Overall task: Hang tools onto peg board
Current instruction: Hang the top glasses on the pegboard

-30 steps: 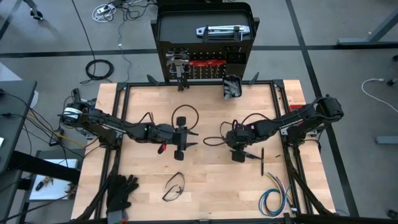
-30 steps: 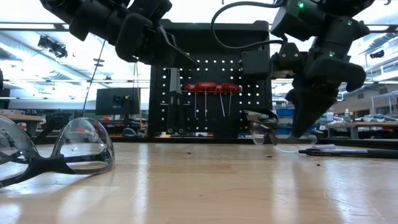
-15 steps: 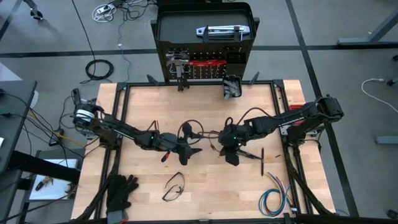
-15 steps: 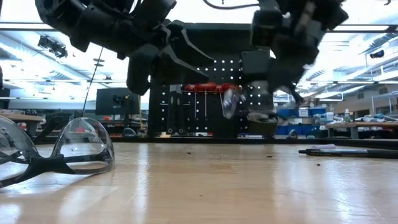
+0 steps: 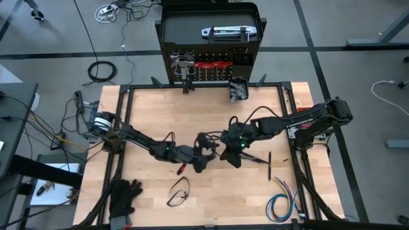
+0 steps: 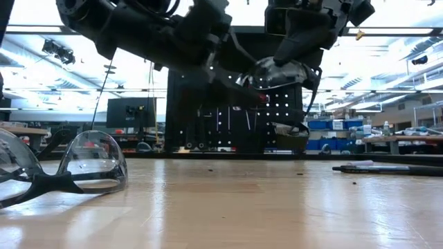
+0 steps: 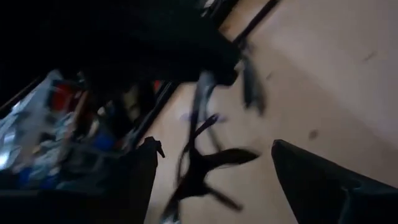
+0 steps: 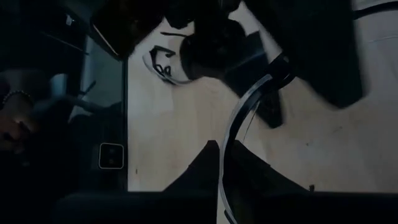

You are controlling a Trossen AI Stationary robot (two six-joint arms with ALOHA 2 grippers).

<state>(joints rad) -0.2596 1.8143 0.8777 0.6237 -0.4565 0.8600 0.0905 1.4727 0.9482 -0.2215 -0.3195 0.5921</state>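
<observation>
The right end effector is closed on the thin frame of clear safety glasses, held above the middle of the surface. Just beside it the left end effector gapes wide, gripping nothing. A second pair of glasses lies nearer the front edge. At the far edge stands the peg board, with red-handled tools hanging on it.

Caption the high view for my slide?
Both grippers meet mid-table: right gripper holding clear safety glasses, left gripper open beside it.
</observation>
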